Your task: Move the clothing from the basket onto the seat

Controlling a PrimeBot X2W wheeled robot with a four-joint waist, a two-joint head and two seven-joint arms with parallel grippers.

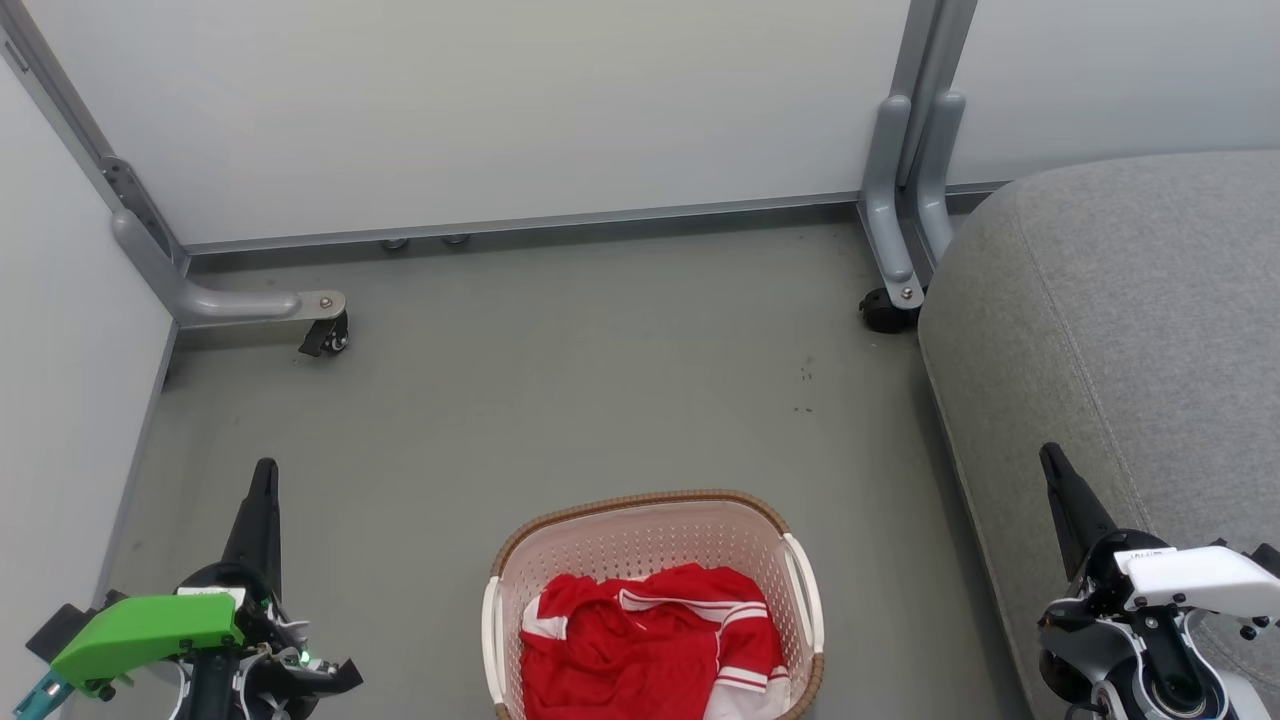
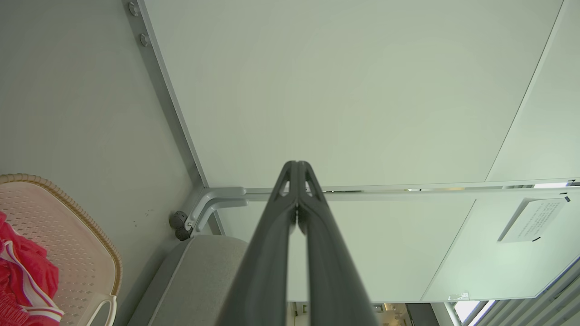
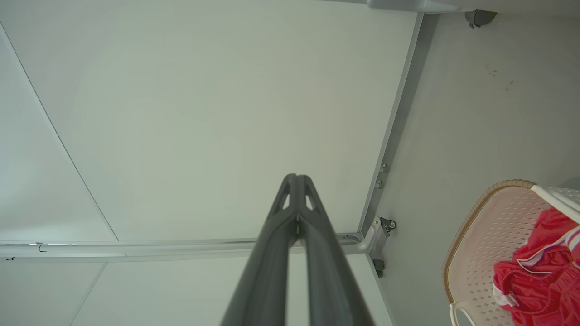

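Left hand (image 2: 297,165) closed — clothing (image 1: 640,650) in basket (image 1: 640,498).

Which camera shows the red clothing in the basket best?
Head view: it shows most of the clothing from above, in the basket. Both wrist views catch a cropped part at the frame edge, the right more.

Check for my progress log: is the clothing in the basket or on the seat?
In the basket: the red clothing lies crumpled inside it; the visible part of the seat bears none.
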